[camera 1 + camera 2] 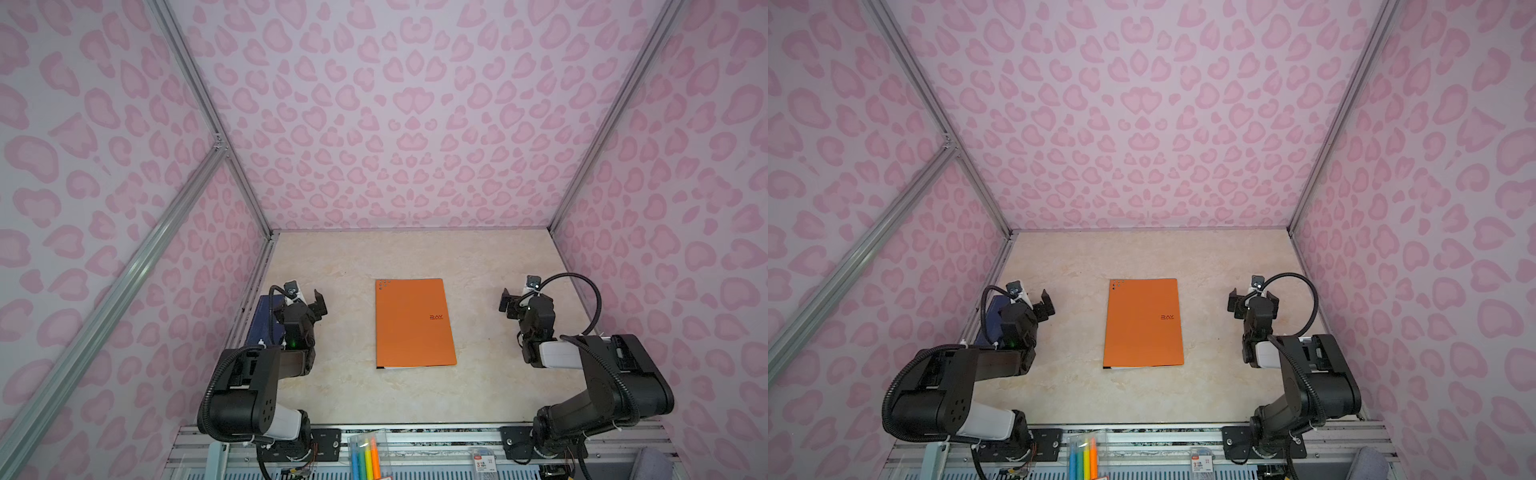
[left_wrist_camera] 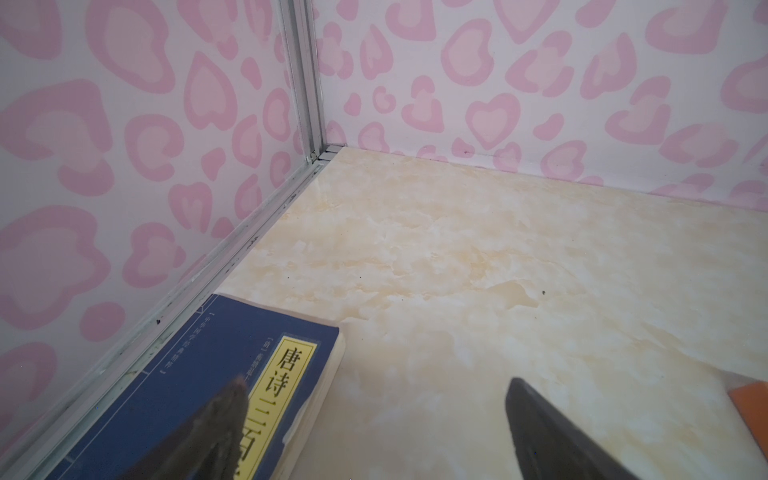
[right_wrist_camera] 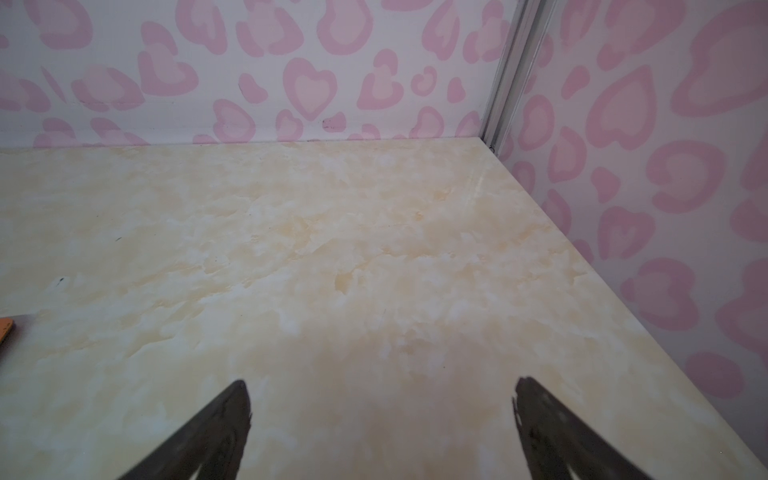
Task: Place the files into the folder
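1. Pink heart-print walls (image 1: pixel 415 104) all round and a beige marble-look tabletop (image 1: pixel 345 390), so that's the cell we're looking at.
2. We've got the folder (image 1: pixel 413 324) lying flat and closed in the middle of the table, orange side up. The small logo sits near its right edge and the dots are in its far left corner. It looks thin and floppy, with no visible bulge.
3. We can't spot a single loose sheet anywhere. All we see of the files (image 1: pixel 1129 368) is a thin white sliver peeking out along the folder's near edge, too small to read anything off.
4. The left gripper (image 2: pixel 376 386) has its fingers spread wide with nothing between them. It hovers partly over the dark blue booklet (image 2: pixel 199 374), which sits against the left wall, well apart from the folder.
5. The right gripper (image 3: pixel 380 384) is the same story: jaws wide apart, empty, over bare table to the right of the folder.
6. Our read is that this is the tail end of the job, with the papers inside and the cover shut.
7. If anything's left, we'd guess it's just nudging that white edge in. That needs a light push along the near edge, since thin card like this probably slides on a smooth top.
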Motion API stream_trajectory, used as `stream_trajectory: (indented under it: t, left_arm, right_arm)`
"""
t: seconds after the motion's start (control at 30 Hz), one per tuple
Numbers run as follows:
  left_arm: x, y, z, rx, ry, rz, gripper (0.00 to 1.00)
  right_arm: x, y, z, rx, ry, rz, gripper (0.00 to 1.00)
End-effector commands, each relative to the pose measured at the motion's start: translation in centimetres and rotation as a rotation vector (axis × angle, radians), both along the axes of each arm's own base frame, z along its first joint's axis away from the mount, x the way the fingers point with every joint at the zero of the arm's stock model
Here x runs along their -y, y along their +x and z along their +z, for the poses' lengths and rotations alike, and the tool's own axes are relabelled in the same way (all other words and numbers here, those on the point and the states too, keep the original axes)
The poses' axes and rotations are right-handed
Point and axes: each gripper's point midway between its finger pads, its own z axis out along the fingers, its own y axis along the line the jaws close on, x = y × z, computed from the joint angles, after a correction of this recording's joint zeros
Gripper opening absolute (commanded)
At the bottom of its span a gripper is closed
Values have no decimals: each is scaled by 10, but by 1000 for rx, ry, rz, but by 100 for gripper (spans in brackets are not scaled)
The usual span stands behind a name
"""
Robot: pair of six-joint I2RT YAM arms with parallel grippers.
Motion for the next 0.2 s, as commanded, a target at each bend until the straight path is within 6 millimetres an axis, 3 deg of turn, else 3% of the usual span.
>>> stream_trajectory:
  t: [0.0,0.17]
  left_arm:
    - [-1,6,7,24,5,-1,98]
    - [-1,3,8,32,4,-4,98]
  right_arm:
    - [2,1,3,10,-8,-9,100]
    - [2,0,2,8,-8,-10,100]
